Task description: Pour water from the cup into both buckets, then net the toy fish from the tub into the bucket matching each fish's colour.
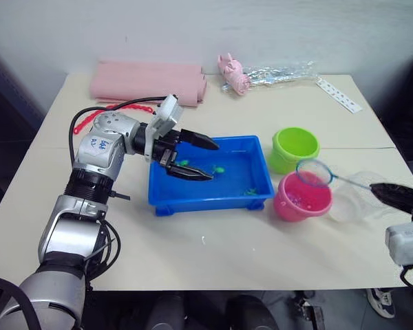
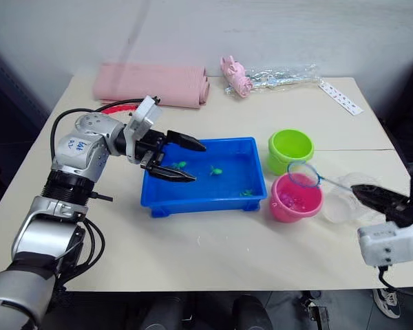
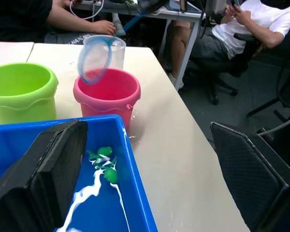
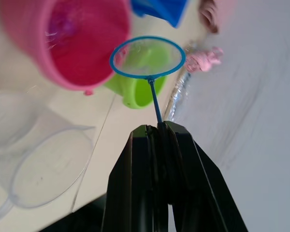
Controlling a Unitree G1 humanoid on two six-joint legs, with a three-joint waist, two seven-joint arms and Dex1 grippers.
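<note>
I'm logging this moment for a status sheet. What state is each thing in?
left gripper: open, over the tub's near-left part
right gripper: shut on the net's handle
net: held over the pink bucket
pink bucket: upright, pink bits inside
green bucket: upright
tub: holds green fish
cup: upright, beside the pink bucket

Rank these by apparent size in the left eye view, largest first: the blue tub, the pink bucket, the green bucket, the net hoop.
1. The blue tub, clearly largest.
2. The pink bucket and green bucket look about alike; the pink one sits nearer the camera, so no firm ranking.
3. The net hoop, smallest.
</note>
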